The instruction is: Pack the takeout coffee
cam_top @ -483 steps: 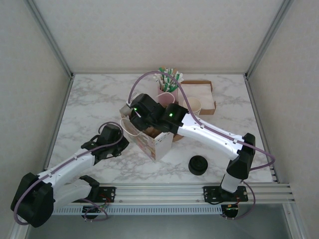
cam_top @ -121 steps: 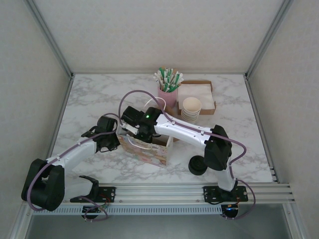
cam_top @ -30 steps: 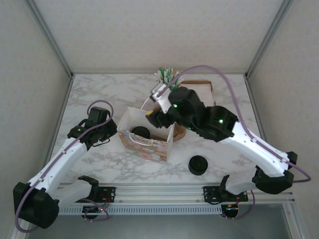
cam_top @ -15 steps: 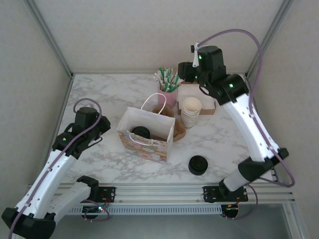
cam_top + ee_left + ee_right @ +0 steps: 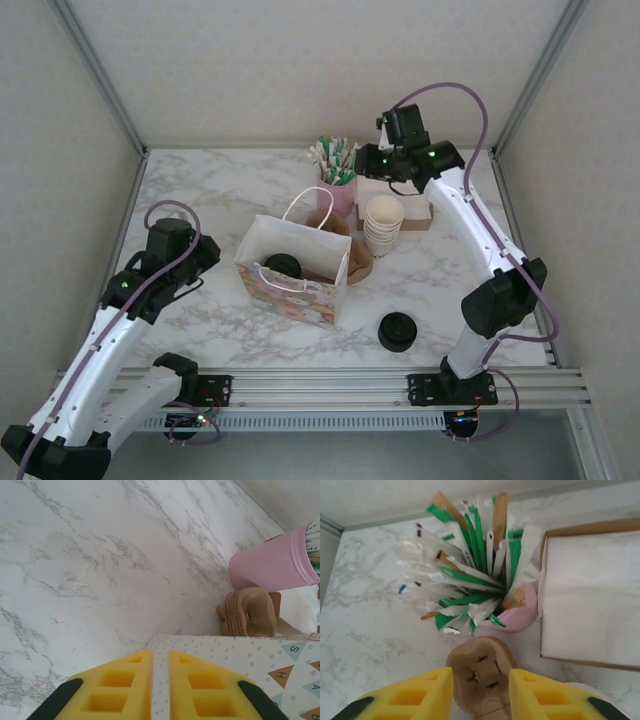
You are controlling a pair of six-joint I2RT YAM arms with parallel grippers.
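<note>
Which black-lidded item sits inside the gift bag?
The lidded takeout coffee stands inside the patterned paper bag; the loose pile of black lids sits on the table outside it.

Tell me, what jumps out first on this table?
The patterned gift bag standing open mid-table, with a black-lidded coffee inside it. Behind it a pink cup bristles with green and white wrapped sticks, beside a stack of cream cups and a box of napkins. A pile of black lids sits near the front, and the right pincer hangs open above the pink cup.
</note>
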